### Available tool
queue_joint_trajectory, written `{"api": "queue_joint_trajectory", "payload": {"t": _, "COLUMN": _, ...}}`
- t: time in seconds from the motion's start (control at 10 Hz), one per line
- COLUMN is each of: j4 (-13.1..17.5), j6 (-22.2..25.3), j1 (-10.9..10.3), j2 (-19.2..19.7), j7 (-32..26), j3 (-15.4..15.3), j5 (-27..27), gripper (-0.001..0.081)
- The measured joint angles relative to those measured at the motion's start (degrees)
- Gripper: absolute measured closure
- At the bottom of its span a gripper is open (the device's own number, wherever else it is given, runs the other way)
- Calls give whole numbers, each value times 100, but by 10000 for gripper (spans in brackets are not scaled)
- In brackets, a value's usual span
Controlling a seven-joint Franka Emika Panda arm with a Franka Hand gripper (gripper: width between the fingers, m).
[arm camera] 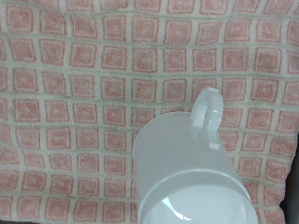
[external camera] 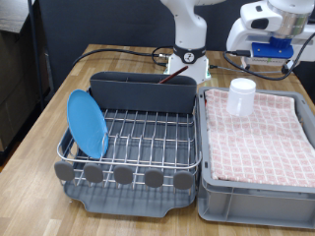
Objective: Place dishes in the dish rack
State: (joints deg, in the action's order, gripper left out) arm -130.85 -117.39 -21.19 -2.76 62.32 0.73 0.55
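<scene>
Wooden tabletop (external camera: 59,108) fills the scene, with a dark backdrop behind it and black cables trailing across its far side. On the exterior view's left sits the dish rack (external camera: 133,147), a dark grey tray with a silver wire grid, a tall grey cutlery bin (external camera: 143,91) along its far edge and a row of round grey knobs (external camera: 123,175) along its near edge. A round light-blue plate (external camera: 86,123) stands on edge in the wires at the rack's left end, leaning a little.

Just beside the rack, on the exterior view's right, is a grey crate (external camera: 251,202) lined with a pink checked cloth (external camera: 261,138). A small white cup (external camera: 241,95) stands upside down on the cloth near the crate's far left corner. The wrist view looks down on this cup (arm camera: 187,168), showing its handle (arm camera: 210,112) and the cloth (arm camera: 84,93) around it.

The robot's white base (external camera: 187,44) rises behind the rack. The gripper (external camera: 271,47), with its blue part, hangs at the exterior view's upper right, above and beyond the cup and apart from it. Its fingers are spread wide. A wooden utensil handle sticks up out of the cutlery bin.
</scene>
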Motion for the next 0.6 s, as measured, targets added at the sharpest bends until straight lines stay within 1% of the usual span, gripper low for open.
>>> {"api": "queue_joint_trajectory", "payload": {"t": 0.2, "j4": -385, "j6": -760, "j1": 0, "j2": -17, "j7": 7, "j3": -4, "j5": 107, "gripper": 3}}
{"api": "queue_joint_trajectory", "payload": {"t": 0.3, "j4": -354, "j6": -642, "j1": 0, "j2": -20, "j7": 7, "j3": -2, "j5": 93, "gripper": 3}}
{"api": "queue_joint_trajectory", "payload": {"t": 0.6, "j4": -351, "j6": -514, "j1": 15, "j2": 0, "j7": 25, "j3": 125, "j5": -858, "gripper": 3}}
